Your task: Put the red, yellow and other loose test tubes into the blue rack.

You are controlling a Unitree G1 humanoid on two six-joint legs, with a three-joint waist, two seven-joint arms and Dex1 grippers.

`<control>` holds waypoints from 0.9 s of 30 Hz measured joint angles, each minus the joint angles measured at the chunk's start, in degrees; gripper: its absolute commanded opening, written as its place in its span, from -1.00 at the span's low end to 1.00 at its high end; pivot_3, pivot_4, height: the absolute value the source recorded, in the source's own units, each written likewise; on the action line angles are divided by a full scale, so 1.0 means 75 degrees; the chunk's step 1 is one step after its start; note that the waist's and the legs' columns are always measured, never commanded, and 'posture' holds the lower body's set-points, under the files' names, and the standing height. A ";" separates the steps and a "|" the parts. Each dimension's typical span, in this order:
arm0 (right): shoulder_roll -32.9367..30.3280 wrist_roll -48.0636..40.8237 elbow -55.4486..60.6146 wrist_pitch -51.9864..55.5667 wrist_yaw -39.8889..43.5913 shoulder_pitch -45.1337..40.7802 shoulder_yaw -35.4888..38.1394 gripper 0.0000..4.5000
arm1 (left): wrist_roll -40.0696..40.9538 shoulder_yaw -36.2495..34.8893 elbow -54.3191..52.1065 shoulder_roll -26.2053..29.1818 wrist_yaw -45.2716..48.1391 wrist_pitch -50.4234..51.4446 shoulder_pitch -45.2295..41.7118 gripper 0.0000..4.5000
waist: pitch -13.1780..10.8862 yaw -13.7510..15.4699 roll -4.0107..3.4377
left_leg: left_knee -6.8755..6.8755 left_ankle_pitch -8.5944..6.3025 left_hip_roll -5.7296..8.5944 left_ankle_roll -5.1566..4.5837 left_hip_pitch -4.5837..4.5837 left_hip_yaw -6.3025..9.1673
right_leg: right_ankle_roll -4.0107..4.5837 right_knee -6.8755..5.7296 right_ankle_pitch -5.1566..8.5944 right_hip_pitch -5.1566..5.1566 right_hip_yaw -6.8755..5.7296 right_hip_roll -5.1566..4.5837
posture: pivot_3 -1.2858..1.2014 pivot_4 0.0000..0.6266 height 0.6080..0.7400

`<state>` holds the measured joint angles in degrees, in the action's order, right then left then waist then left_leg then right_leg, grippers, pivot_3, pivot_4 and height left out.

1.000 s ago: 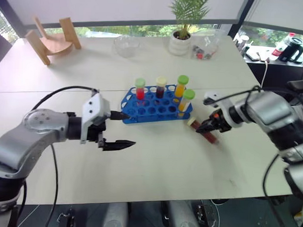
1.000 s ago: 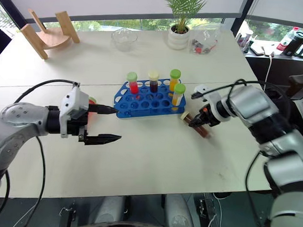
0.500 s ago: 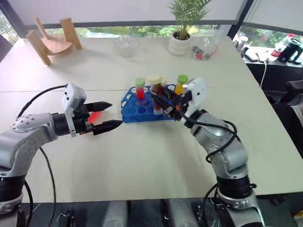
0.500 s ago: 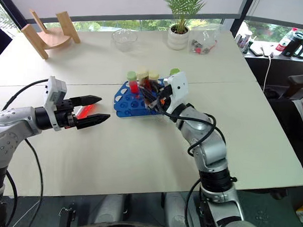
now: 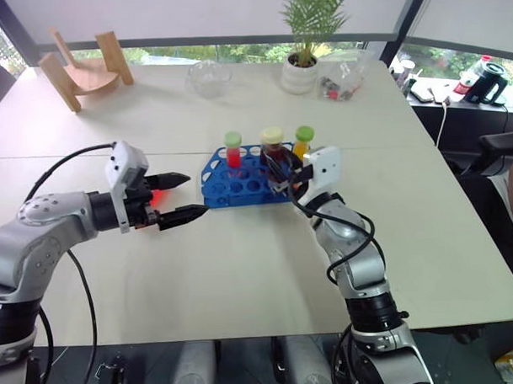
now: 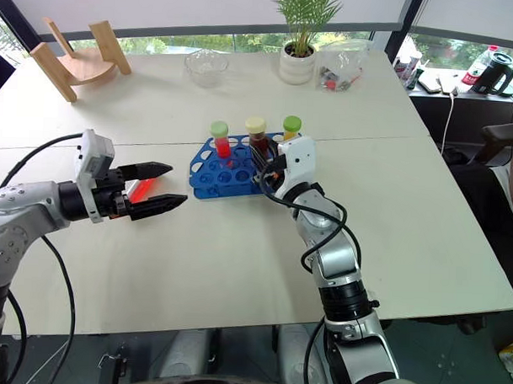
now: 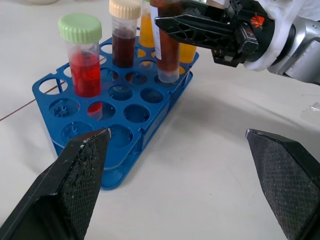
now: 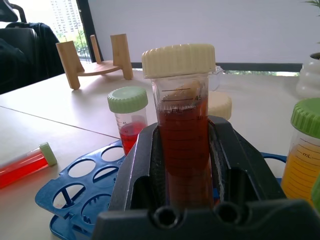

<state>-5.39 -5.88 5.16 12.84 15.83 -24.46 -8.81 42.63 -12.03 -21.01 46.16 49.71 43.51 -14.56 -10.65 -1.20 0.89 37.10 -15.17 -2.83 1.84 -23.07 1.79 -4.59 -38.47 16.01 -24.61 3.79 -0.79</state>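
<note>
The right gripper (image 7: 185, 27) has its jaws clamped on a dark-red test tube (image 8: 185, 150) with a cream cap, holding it upright over the near right part of the blue rack (image 5: 240, 179), the tube's rounded bottom just above the rack's holes. The rack stands near the middle of the pale bench (image 5: 262, 276). Four tubes stand in it: a red tube with a green cap (image 7: 82, 55) at the far left, a dark tube with a cream cap (image 7: 124, 35) beside it, and two orange tubes with green caps (image 6: 290, 130) further right. The left gripper (image 5: 176, 198) hangs to the left of the rack, its jaws spread wide and holding nothing, both tips pointing right toward the rack's left end. A loose red tube (image 8: 25, 162) with a green cap lies flat on the bench just left of the rack, between the two open jaws as seen from above; they do not touch it. At the far side of the bench are a wooden stand (image 5: 84, 64), a glass bowl (image 5: 208, 76), a potted plant (image 5: 305, 42) and a clear plastic bag (image 5: 340, 77).
</note>
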 measured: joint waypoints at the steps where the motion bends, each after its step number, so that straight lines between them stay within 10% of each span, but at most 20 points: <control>1: 0.0010 0.0020 -0.0059 -0.0081 0.0003 0.0000 -0.0030 -0.66 | -0.0009 0.0000 0.0000 0.0000 -0.0001 0.0000 0.0002 1.00 | 0.0000 0.0000 0.0000 | 0.0000 0.0000 0.0000 0.0000 0.0000 0.0000 | 0.0000 0.0000 0.0000 0.0000 0.0000 0.0000 | 0.03 -0.52 1.00; 10: 0.0086 0.0410 -0.0582 -0.0765 -0.0032 0.0070 -0.0233 -0.66 | -0.0124 0.0028 0.0010 -0.0002 0.0008 -0.0006 -0.0011 1.00 | 0.0000 -0.0001 0.0000 | 0.0000 0.0000 0.0000 0.0000 0.0002 0.0000 | 0.0000 -0.0001 0.0000 0.0000 0.0001 0.0001 | 0.03 -0.52 1.00; 18: 0.0046 0.0481 -0.0147 -0.0568 -0.0013 0.0774 -0.0312 0.97 | -0.0236 0.0038 0.0117 -0.0001 0.0103 -0.0025 -0.0012 1.00 | 0.0000 0.0005 0.0000 | 0.0000 0.0000 0.0000 0.0000 0.0000 -0.0001 | 0.0001 -0.0001 0.0000 0.0000 0.0001 0.0000 | 0.03 -0.52 1.00; 27: -0.2046 -0.0922 0.3131 0.1887 0.1832 0.1052 -0.0074 0.97 | -0.0940 0.0364 0.1045 0.1200 -0.0170 0.0830 -0.0983 1.00 | -0.0003 0.0050 0.0001 | 0.0004 -0.0004 0.0002 -0.0007 -0.0002 0.0010 | 0.0000 0.0010 0.0000 0.0007 -0.0008 0.0002 | 0.03 -0.52 1.00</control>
<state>-20.74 -12.80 28.64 26.99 29.57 -16.57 -9.36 35.58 -9.29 -13.17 55.16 48.43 49.74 -21.93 -10.67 -0.83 0.90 37.13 -15.20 -2.81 1.79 -23.09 1.87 -4.60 -38.39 16.01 -24.56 3.73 -0.77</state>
